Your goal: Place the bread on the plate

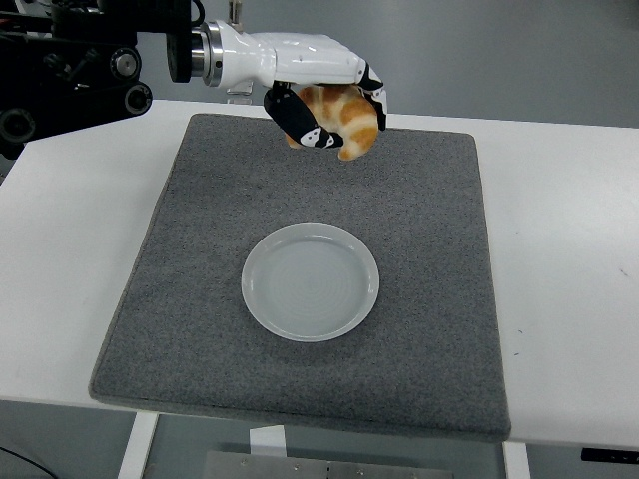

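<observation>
With my left hand (pixel 321 100) curled around the bread (pixel 342 120), held in the air beyond the plate (pixel 311 280), I should carry it level over the middle, then lower before letting go.

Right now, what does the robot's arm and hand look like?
The left arm is chunky and black, with round joints and bolts. A shiny silver ring joins it to the left hand, which has a smooth white shell. The fingers are black with white patches near the tips. The right arm isn't in view.
</observation>
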Tool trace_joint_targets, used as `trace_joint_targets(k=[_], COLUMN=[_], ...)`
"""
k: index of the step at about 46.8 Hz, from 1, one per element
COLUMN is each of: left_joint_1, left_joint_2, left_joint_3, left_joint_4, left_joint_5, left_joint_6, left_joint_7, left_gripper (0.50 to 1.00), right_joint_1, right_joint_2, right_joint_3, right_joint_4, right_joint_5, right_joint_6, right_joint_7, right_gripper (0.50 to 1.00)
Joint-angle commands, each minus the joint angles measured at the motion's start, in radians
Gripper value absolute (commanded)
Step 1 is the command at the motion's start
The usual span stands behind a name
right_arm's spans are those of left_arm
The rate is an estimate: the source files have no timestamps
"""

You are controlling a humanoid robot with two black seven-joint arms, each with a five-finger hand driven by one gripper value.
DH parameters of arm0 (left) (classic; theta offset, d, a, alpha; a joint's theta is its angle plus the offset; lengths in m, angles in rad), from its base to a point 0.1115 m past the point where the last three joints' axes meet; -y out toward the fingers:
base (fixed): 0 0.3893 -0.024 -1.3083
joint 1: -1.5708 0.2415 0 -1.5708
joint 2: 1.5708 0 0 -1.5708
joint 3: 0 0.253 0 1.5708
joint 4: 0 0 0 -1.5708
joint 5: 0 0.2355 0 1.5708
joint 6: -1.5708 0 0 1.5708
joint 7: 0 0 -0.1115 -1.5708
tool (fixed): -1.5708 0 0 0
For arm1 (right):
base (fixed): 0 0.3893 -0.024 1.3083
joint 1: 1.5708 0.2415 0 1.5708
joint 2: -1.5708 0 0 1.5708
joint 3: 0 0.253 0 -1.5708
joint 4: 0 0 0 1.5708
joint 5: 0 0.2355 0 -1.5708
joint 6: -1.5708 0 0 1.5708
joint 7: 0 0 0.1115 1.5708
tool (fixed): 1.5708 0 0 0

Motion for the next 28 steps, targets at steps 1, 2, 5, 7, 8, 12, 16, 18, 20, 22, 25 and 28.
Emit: trace_joint_targets(k=[1, 2, 5, 7, 8, 12, 16, 18, 20, 22, 25, 28], left_joint_1=[0.029, 0.04, 0.069, 0.089, 0.1, 0.139, 0.169, 0.182, 0.195, 0.208, 0.225, 0.241], left_joint_2=[-0.002, -0.002, -0.008, -0.016, -0.019, -0.032, -0.051, -0.06, -0.068, -0.075, -0.082, -0.083], left_joint_3=[0.0, -0.001, -0.001, -0.001, -0.001, -0.001, 0.0, 0.0, 0.002, 0.002, 0.002, 0.005], left_joint_4=[-0.007, -0.011, -0.023, -0.031, -0.033, -0.033, -0.033, -0.033, -0.033, -0.033, -0.033, -0.033], left_joint_5=[0.069, 0.088, 0.14, 0.166, 0.18, 0.213, 0.229, 0.236, 0.247, 0.259, 0.275, 0.286], left_joint_6=[0.0, 0.0, 0.001, 0.005, 0.006, 0.011, 0.024, 0.026, 0.026, 0.026, 0.028, 0.028], left_joint_7=[-0.021, -0.025, -0.028, -0.028, -0.027, -0.027, -0.027, -0.027, -0.027, -0.025, -0.025, -0.024], left_gripper=[0.5, 0.5, 0.5, 0.5, 0.5, 0.5, 0.5, 0.5, 0.5, 0.5, 0.5, 0.5], right_joint_1=[0.0, 0.0, 0.0, 0.0, 0.0, 0.0, 0.0, 0.0, 0.0, 0.0, 0.0, 0.0], right_joint_2=[0.0, 0.0, 0.0, 0.0, 0.0, 0.0, 0.0, 0.0, 0.0, 0.0, 0.0, 0.0], right_joint_3=[0.0, 0.0, 0.0, 0.0, 0.0, 0.0, 0.0, 0.0, 0.0, 0.0, 0.0, 0.0], right_joint_4=[0.0, 0.0, 0.0, 0.0, 0.0, 0.0, 0.0, 0.0, 0.0, 0.0, 0.0, 0.0], right_joint_5=[0.0, 0.0, 0.0, 0.0, 0.0, 0.0, 0.0, 0.0, 0.0, 0.0, 0.0, 0.0], right_joint_6=[0.0, 0.0, 0.0, 0.0, 0.0, 0.0, 0.0, 0.0, 0.0, 0.0, 0.0, 0.0], right_joint_7=[0.0, 0.0, 0.0, 0.0, 0.0, 0.0, 0.0, 0.0, 0.0, 0.002, 0.0, 0.0], right_gripper=[0.952, 0.954, 0.952, 0.952, 0.952, 0.952, 0.952, 0.952, 0.952, 0.952, 0.952, 0.952])
